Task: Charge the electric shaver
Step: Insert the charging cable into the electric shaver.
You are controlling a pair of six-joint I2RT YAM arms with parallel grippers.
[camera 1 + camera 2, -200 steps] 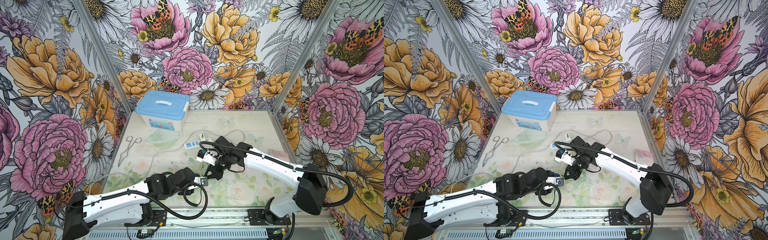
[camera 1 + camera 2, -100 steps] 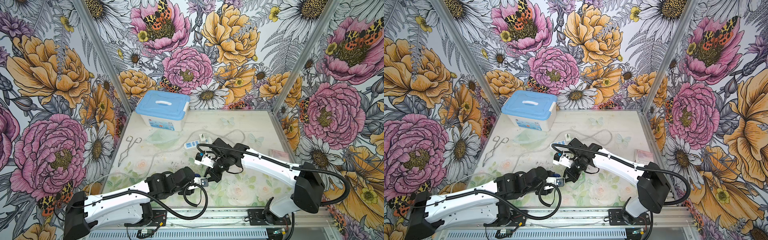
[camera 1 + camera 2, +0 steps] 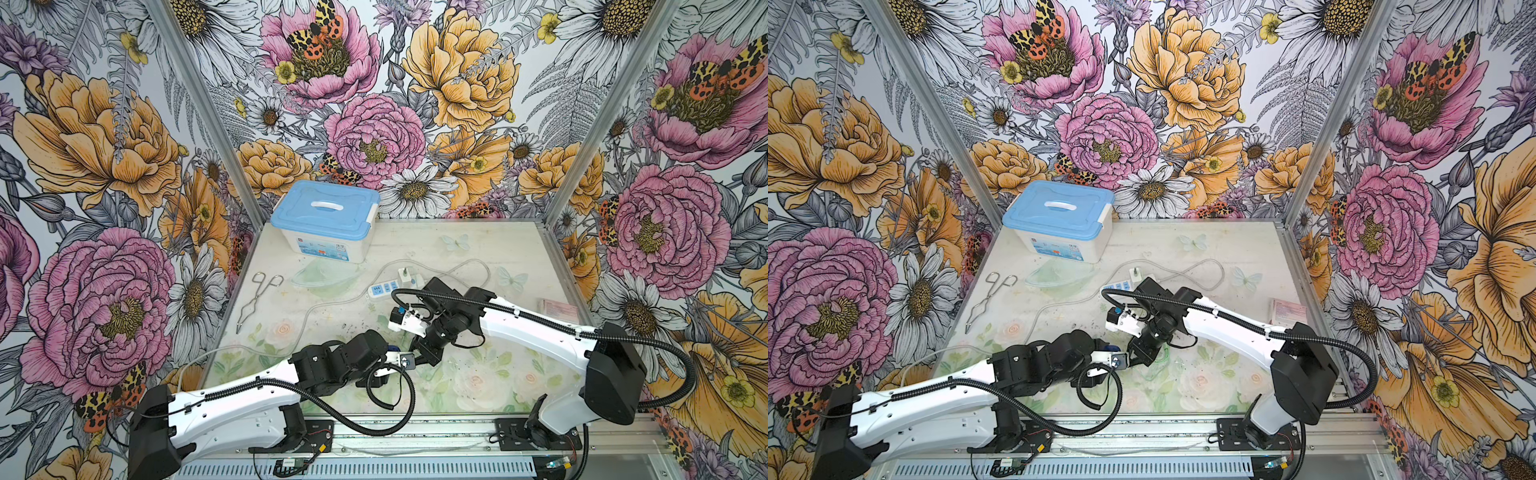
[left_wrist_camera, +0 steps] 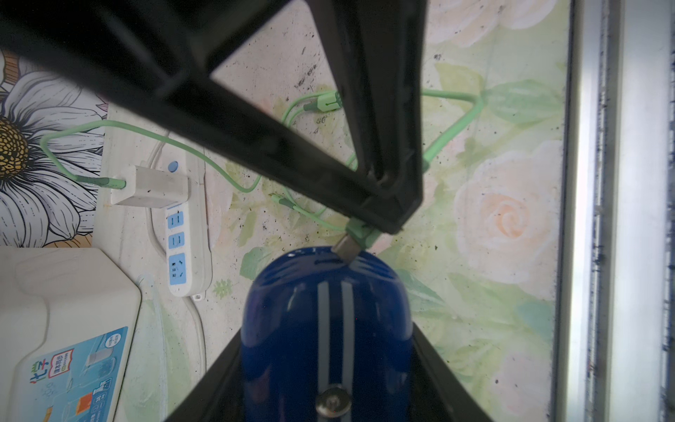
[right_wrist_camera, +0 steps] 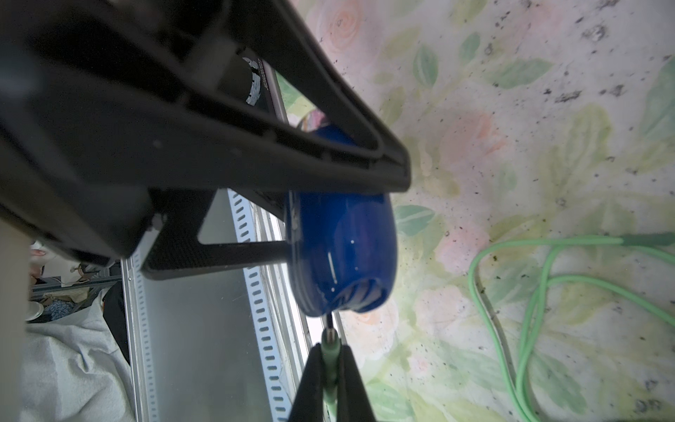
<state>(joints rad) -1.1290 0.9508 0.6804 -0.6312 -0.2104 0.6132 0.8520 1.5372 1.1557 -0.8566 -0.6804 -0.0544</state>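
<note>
Low, right hand (image 5: 330,356) pinches plug (image 4: 356,234) against shaver (image 4: 325,329).

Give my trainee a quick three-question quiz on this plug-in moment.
1. True or false: the white adapter sits plugged into the power strip.
2. The right gripper is shut on: A) metal tongs, B) the green cable plug, C) the box lid.
3. Which gripper holds the electric shaver?
Key: 1 true; 2 B; 3 the left gripper.
</note>
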